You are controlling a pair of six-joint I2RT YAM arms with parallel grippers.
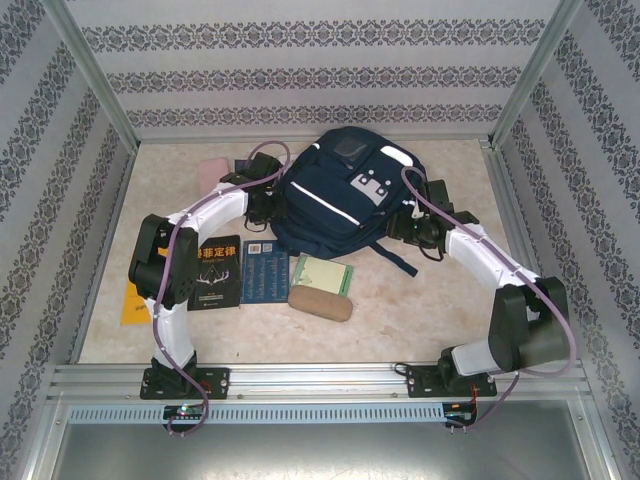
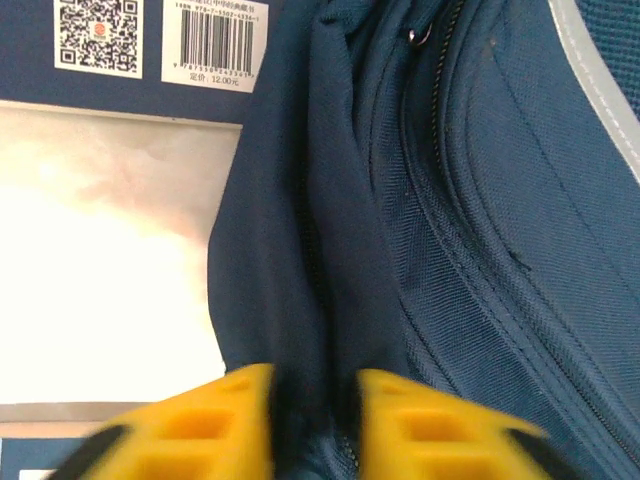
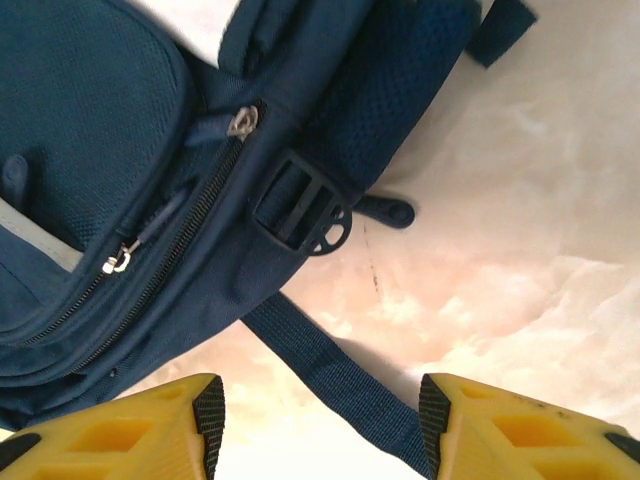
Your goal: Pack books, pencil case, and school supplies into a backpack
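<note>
Backpack [image 1: 335, 195] lies on worktop [image 1: 430, 300], zips closed where visible; left end effector [image 2: 315, 425] pinches a fold of its side fabric (likely anchoring it for unzipping), right end effector [image 3: 320, 425] hangs spread wide over a loose strap [image 3: 330, 370], books [image 1: 262, 272] laid out just beside.

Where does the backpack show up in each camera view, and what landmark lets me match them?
Top external: backpack at the far centre of the table.
Left wrist: backpack across centre and right, a fold pinched in the left gripper.
Right wrist: backpack at upper left, above the open right gripper.
Shared landmark: its white reflective stripe, in all three views.
</note>
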